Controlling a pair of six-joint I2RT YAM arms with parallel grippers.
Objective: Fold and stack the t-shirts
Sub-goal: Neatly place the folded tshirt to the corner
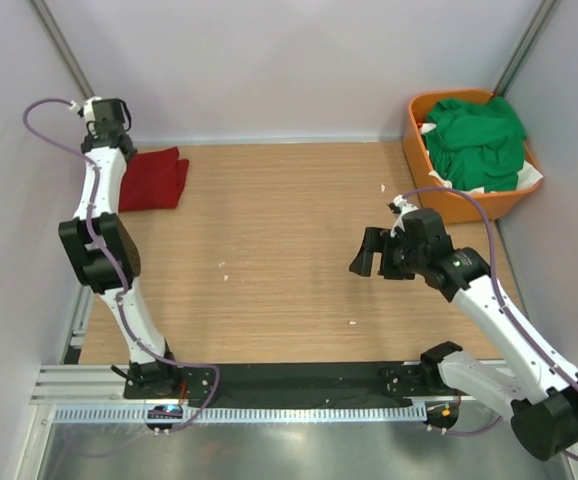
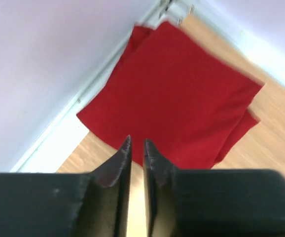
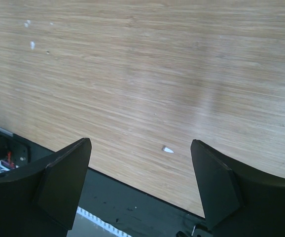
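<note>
T-shirts here are at two stages. One dark red t-shirt (image 1: 154,178) lies folded into a flat, fairly neat rectangle at the far left corner of the table (image 1: 289,220), close against the left wall; in the left wrist view a lower layer peeks out past one edge. The green t-shirts (image 1: 479,140) sit crumpled in an orange basket (image 1: 414,150) at the far right corner; how many are in that heap I cannot tell.

The left gripper (image 2: 136,143) hangs high above the table by the red shirt, its jaws almost together with only a thin slit between them and no cloth in them. The right gripper (image 3: 137,143) hovers over bare wood toward the right side of the table, jaws spread wide and holding nothing.

As I judge it, the red shirt is folded and placed as the base of the stack. Every green shirt has yet to be taken out, folded and laid on top, so most of the job remains.
</note>
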